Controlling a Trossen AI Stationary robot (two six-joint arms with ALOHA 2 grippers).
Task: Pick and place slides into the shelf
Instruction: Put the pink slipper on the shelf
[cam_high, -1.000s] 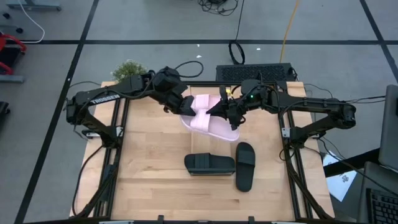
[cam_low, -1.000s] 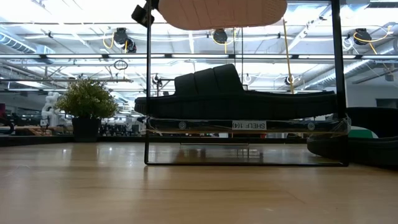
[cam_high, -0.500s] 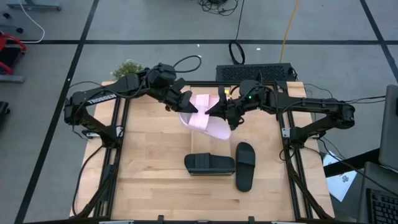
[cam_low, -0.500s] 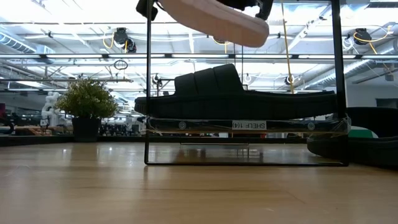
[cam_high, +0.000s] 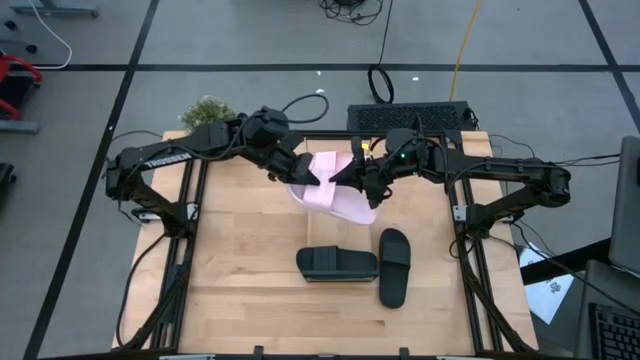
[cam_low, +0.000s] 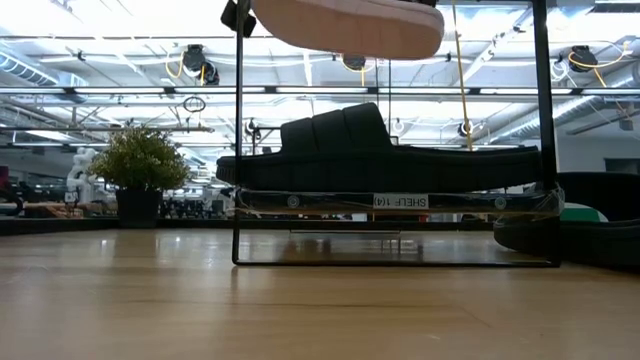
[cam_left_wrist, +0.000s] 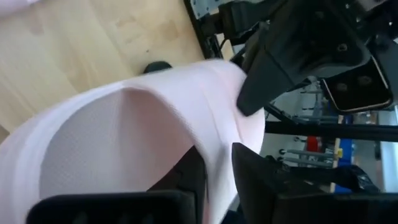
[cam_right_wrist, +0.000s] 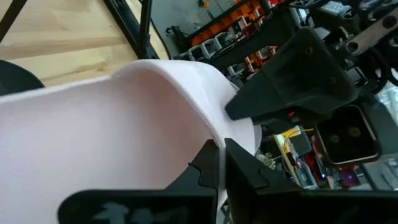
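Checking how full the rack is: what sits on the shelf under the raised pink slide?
One black slide lies on the shelf, below the pink slide gripped by both the left gripper and right gripper. Anything behind it is hidden.

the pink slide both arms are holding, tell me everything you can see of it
The pale pink slide is one sandal with a broad arched strap and a thick, smooth, foam-like sole. It hangs in the air above the shelf, over the black slide stored there, its sole almost level. The left gripper and the right gripper each pinch the strap from opposite sides.
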